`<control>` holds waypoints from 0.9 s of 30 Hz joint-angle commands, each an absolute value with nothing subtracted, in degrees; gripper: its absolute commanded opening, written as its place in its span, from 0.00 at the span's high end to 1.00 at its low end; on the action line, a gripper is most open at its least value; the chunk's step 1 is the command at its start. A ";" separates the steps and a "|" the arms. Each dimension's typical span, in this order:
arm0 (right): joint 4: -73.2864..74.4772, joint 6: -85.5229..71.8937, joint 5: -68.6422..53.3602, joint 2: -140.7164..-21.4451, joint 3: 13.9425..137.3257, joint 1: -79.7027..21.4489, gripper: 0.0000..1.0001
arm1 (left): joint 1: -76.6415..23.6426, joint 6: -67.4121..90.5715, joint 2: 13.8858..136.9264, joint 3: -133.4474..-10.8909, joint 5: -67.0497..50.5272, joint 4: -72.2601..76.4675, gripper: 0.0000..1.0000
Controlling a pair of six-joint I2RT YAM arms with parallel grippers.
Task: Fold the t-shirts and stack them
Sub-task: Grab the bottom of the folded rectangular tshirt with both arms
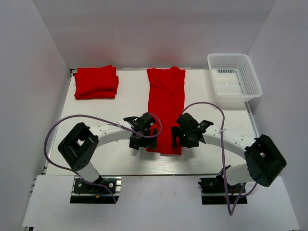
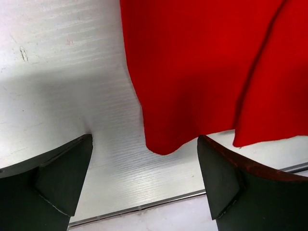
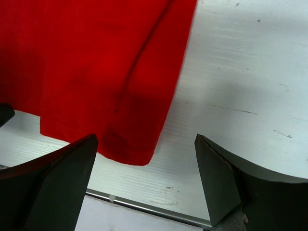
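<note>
A red t-shirt [image 1: 165,103] lies on the table as a long narrow strip, folded lengthwise, reaching from the back to near the front. A folded red t-shirt [image 1: 96,82] rests at the back left. My left gripper [image 1: 143,132] hovers open at the strip's near left corner; the left wrist view shows that red t-shirt corner [image 2: 163,142] between and ahead of the wide-apart fingers [image 2: 62,173]. My right gripper [image 1: 185,134] stands open at the near right corner, with the red t-shirt corner [image 3: 130,151] between its spread fingers [image 3: 219,178]. Neither holds cloth.
A white mesh basket [image 1: 234,77] stands at the back right. White walls close in the table on the left, back and right. A metal strip [image 3: 144,208] marks the table's front edge just under both grippers. Purple cables loop over both arms.
</note>
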State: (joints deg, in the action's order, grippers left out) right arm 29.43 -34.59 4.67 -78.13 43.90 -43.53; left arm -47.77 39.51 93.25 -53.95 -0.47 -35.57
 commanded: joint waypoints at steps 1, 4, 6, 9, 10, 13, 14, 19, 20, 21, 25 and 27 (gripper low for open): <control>27.16 -37.18 4.31 -79.19 42.89 -44.74 0.13 | -48.34 41.39 95.79 -55.01 1.93 -34.19 0.00; 26.98 -38.14 4.48 -79.54 42.10 -45.79 0.15 | -49.65 41.92 97.11 -55.54 2.46 -34.72 0.08; 26.46 -38.58 4.66 -79.54 41.40 -45.79 0.19 | -50.45 41.92 97.73 -55.55 3.08 -34.11 0.20; 26.63 -39.20 6.24 -79.89 40.61 -45.79 0.34 | -51.59 42.45 98.87 -54.93 2.46 -33.22 0.36; 26.37 -39.72 6.59 -80.24 40.17 -45.79 0.42 | -51.59 43.06 99.40 -54.41 2.46 -33.22 0.39; 26.72 -40.60 7.20 -80.77 39.64 -45.62 0.72 | -51.59 43.76 100.54 -54.40 2.99 -33.22 0.55; 27.15 -40.87 7.47 -80.60 39.38 -45.62 0.77 | -51.59 44.47 100.55 -54.40 2.99 -33.22 0.70; 30.32 -42.28 10.81 -76.47 37.44 -45.44 0.86 | -51.59 45.97 101.69 -54.50 4.31 -35.42 1.00; 30.41 -42.36 10.38 -74.55 36.57 -45.27 0.86 | -51.59 46.66 101.69 -54.49 4.31 -35.42 1.00; 30.50 -42.62 10.28 -74.10 35.87 -45.26 0.90 | -51.59 46.67 101.17 -53.88 4.31 -35.42 1.00; 30.85 -42.54 8.35 -71.99 32.71 -45.09 0.91 | -51.59 48.86 98.36 -51.95 5.00 -36.65 1.00; 30.94 -42.01 7.65 -71.28 30.86 -45.18 0.90 | -51.59 49.48 97.04 -50.89 5.01 -36.65 1.00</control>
State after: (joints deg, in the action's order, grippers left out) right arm 26.50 -42.06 6.79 -72.38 33.95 -45.47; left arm -51.16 48.01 96.40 -55.20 2.37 -32.12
